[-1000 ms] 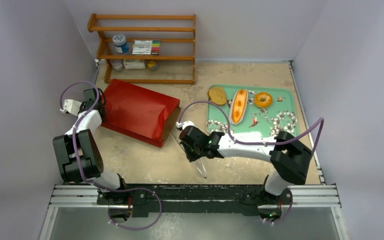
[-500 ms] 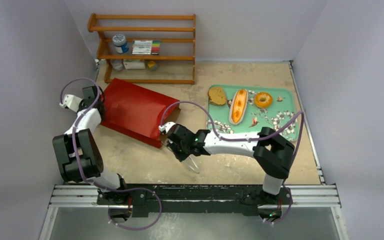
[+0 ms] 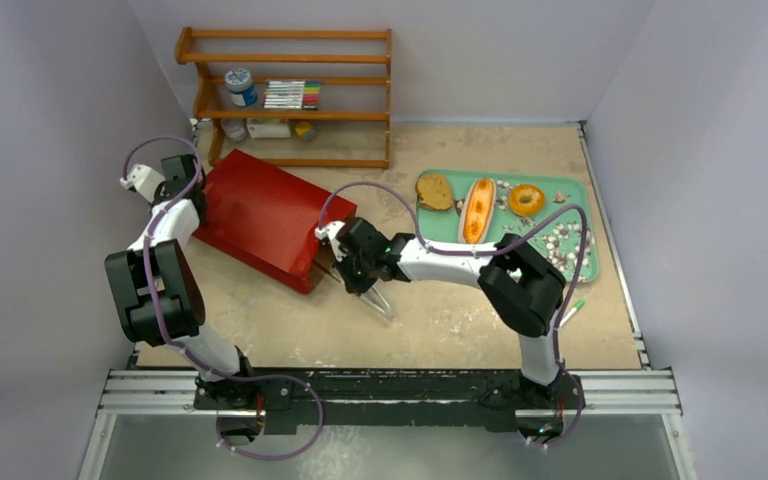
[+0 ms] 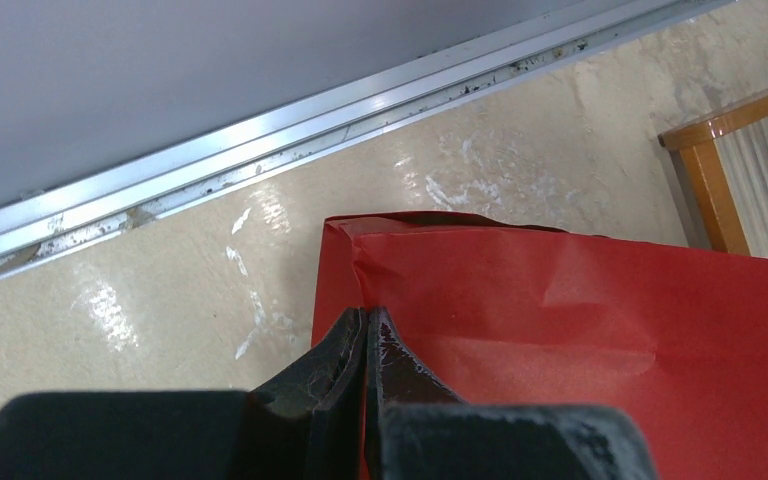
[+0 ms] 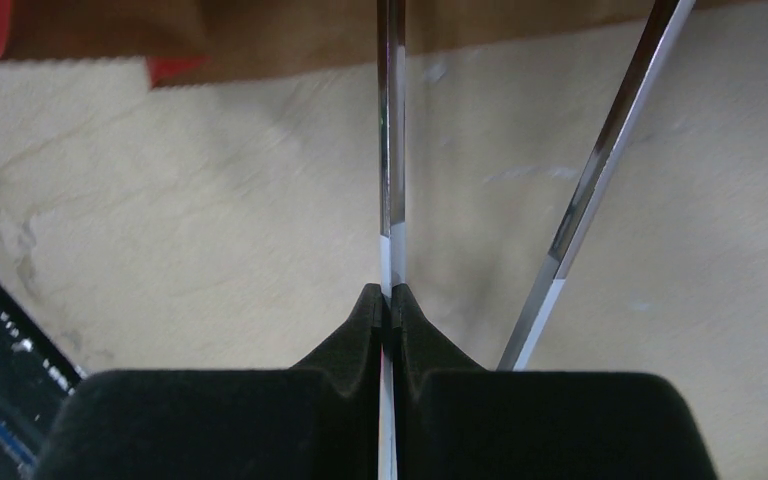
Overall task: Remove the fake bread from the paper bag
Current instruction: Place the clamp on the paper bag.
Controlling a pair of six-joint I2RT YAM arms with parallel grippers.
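The red paper bag (image 3: 260, 215) lies on its side, its brown mouth (image 5: 290, 30) facing right. My left gripper (image 4: 365, 315) is shut on the bag's closed far-left end (image 3: 198, 190). My right gripper (image 5: 390, 298) is shut on one arm of the metal tongs (image 5: 391, 150), whose other arm (image 5: 600, 170) splays to the right. In the top view, the right gripper (image 3: 352, 278) sits just outside the bag's mouth. Fake bread lies on the green tray (image 3: 560, 265): a brown slice (image 3: 434, 190), a long bun (image 3: 477, 210) and a ring bagel (image 3: 526, 199). The bag's inside is hidden.
A wooden shelf (image 3: 290, 95) with a jar and small items stands at the back, just behind the bag. The tongs' rear end (image 3: 382, 303) trails toward the near side. Metal rails (image 3: 400, 385) run along the table's near edge.
My right arm has moved a little left with the tongs, closer to the bag's mouth. The left gripper has drawn the bag's closed end slightly back.
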